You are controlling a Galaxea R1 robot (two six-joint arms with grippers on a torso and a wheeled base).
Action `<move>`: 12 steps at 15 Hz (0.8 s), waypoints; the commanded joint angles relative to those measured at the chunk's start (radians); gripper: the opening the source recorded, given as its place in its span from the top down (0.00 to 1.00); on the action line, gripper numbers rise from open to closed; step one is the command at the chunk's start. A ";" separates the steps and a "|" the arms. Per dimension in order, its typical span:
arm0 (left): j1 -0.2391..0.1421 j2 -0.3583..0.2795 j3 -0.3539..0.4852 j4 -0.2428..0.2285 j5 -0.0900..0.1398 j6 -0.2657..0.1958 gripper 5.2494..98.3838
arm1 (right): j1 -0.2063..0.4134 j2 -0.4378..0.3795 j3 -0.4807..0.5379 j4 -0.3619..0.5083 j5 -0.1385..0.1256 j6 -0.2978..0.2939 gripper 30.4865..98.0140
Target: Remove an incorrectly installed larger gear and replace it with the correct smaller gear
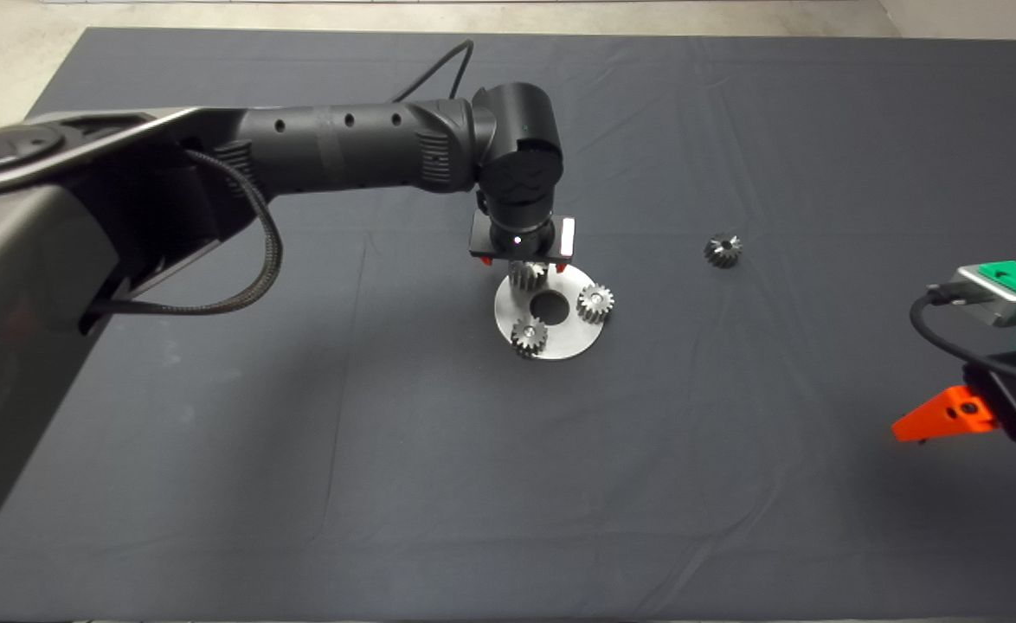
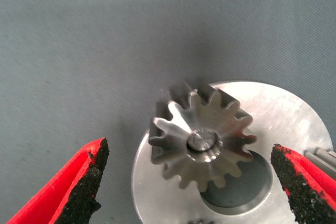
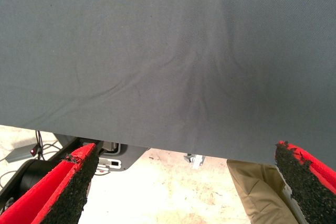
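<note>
Head view: left tool (image 1: pixel 523 262) directly above larger gear (image 1: pixel 527 275) on round plate (image 1: pixel 560 342); smaller gear (image 1: pixel 723 250) well apart from plate; right tool (image 1: pixel 941 415) parked. Left wrist: fingers (image 2: pixel 84 182) wide, straddling gear (image 2: pixel 202 142); descend centred, close evenly. Right wrist: spread wide, empty.

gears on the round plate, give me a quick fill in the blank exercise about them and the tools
1. The left tool is directly above the larger gear with its fingers ____.
2. The round steel plate carries ____ gears in all.
3. The smaller gear lies on the ____, apart from the plate.
4. The right tool waits at the mat's ____ edge.

Missing words: open; three; mat; right
</note>
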 commanded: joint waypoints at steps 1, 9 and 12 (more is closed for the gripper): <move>0.020 0.005 -0.002 0.028 -0.050 -0.018 0.21 | 0.013 0.004 0.002 0.035 -0.107 0.009 0.13; 0.032 0.005 0.003 0.078 -0.056 -0.053 0.21 | 0.013 0.033 0.002 0.047 -0.104 0.009 0.13; 0.006 0.005 0.009 0.077 -0.055 -0.055 0.21 | 0.013 0.042 0.002 0.047 -0.103 0.011 0.13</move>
